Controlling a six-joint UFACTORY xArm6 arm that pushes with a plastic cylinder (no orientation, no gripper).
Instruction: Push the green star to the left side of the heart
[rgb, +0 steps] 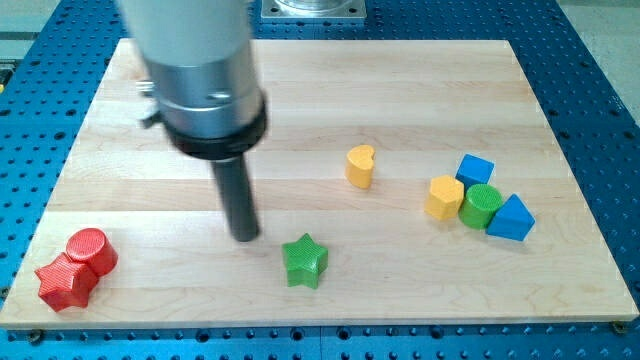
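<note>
Wooden board (300, 90) of pale planks lies on a blue perforated table (600, 100), and on it, near the view's bottom and a little left of the middle, stands the green star (304, 261). It looks like a small printed plastic piece, so I judge it light, stiff and not fragile; on the smooth wood it probably slides easily, and its points can make it turn if it is pushed off the centre. No claw exists on this arm, so nothing can open, close or hold; there is only the dark rod, and contact should be on a flat notch between two points, low on the side. My tip (245, 238) is moving just beside the star, to its upper left, apart from it. The yellow heart (360, 167) stands further toward the view's top and right, well apart from the star. At the view's right a yellow block (444, 197), a green cylinder (481, 206) and two blue blocks (475, 169) (512, 219) sit together. In the lower left corner a red cylinder (90, 250) touches a red star-like block (64, 284).
</note>
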